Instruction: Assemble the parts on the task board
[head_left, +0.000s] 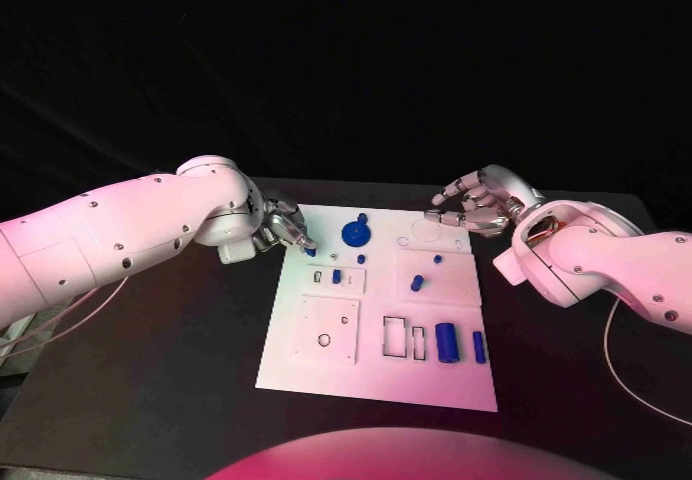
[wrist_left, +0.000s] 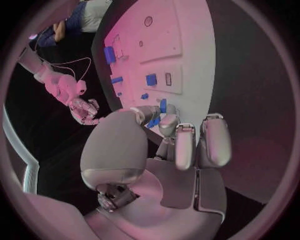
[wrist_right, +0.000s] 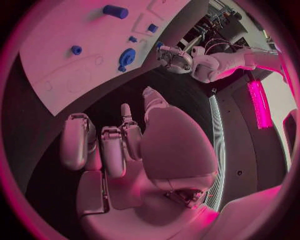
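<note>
The white task board (head_left: 378, 375) lies in the middle of the black table. My left hand (head_left: 281, 228) hovers at the board's far left corner. Its thumb and a finger pinch a small blue part (wrist_left: 153, 121) low over the board (wrist_left: 187, 45). My right hand (head_left: 476, 205) hangs over the far right corner with its fingers curled in and nothing in them (wrist_right: 125, 145). A blue gear-shaped part (head_left: 356, 234) stands between the hands. Small blue pegs (head_left: 417, 283) sit in the middle of the board, and two blue cylinders (head_left: 447, 343) lie near its front right.
Black table surface (head_left: 159, 380) surrounds the board on all sides. A square plate with holes (head_left: 329, 335) and narrow rectangular slots (head_left: 394, 336) mark the board's near half. A thin cable (head_left: 72, 315) runs along the table's left side.
</note>
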